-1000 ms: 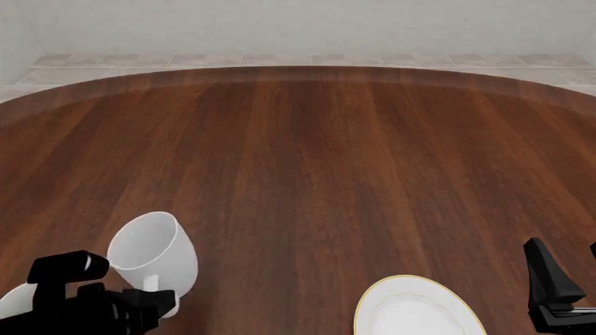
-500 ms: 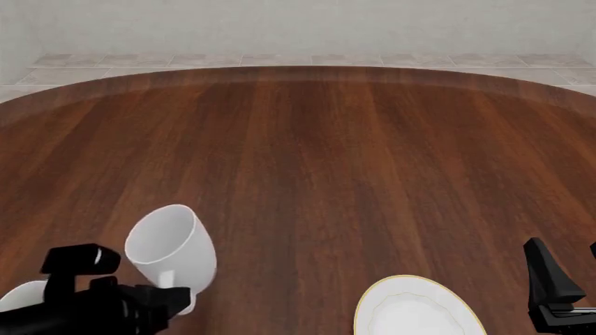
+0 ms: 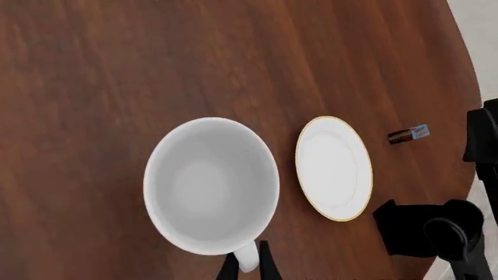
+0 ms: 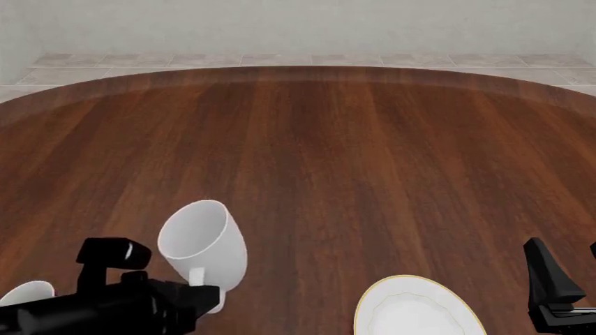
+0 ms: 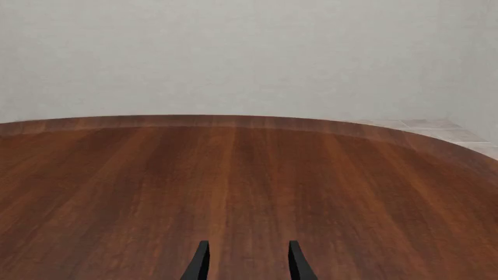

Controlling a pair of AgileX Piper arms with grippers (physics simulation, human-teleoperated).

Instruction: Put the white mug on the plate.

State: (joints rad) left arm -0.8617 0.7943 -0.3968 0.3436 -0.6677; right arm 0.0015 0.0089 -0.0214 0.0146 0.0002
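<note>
The white mug (image 4: 205, 241) hangs tilted above the table, mouth facing up and away, near the front left. My left gripper (image 4: 198, 292) is shut on its small loop handle. In the left wrist view the mug (image 3: 211, 184) shows its empty inside, with my left gripper (image 3: 248, 265) pinching the handle. The plate (image 4: 410, 310), white with a thin gold rim, lies flat at the front edge, right of the mug and apart from it; it also appears as the plate (image 3: 335, 168) beside the mug. My right gripper (image 5: 247, 245) is open over bare wood, at the far right (image 4: 566, 272).
A small dark and blue object (image 3: 409, 135) lies on the table beyond the plate. A white rounded thing (image 4: 28, 293) peeks out behind the left arm at the front left. The right arm (image 3: 435, 233) stands near the plate. The round wooden table's far edge (image 4: 298, 70) meets a tiled floor.
My left gripper has carried the white mug to the right, closer to the plate. The right arm and the plate have not moved.
</note>
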